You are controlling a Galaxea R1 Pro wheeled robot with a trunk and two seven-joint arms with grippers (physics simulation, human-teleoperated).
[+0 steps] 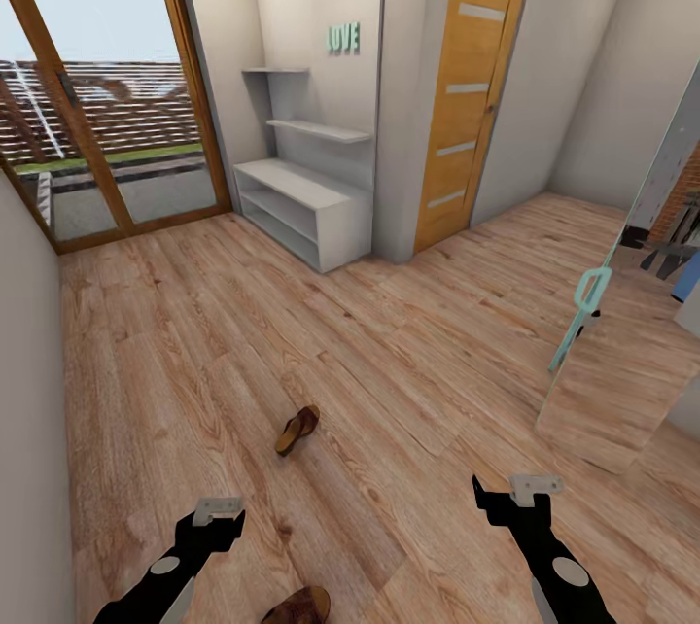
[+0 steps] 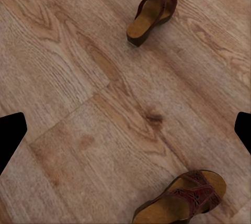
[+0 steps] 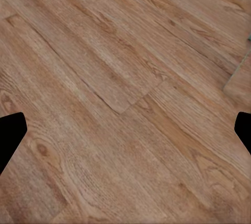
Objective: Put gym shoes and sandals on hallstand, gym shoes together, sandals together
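Note:
One brown sandal (image 1: 297, 430) lies on the corridor floor (image 1: 408, 362) ahead of me, and a second sandal (image 1: 299, 606) lies close in by my base. Both appear in the left wrist view, the farther sandal (image 2: 151, 14) and the nearer sandal (image 2: 185, 198). My left gripper (image 1: 216, 517) hangs open above the floor, left of and between the two sandals, holding nothing. Further right, my right gripper (image 1: 520, 491) is open over bare planks (image 3: 125, 77). The pale grey hallstand (image 1: 301, 201) stands against the far wall. The gym shoes are out of view.
A glass sliding door (image 1: 107, 119) fills the far left and a wooden door (image 1: 472, 80) stands right of the hallstand. A leaning glass panel with a teal handle (image 1: 588, 298) is at the right. A wall (image 1: 29, 410) runs close on my left.

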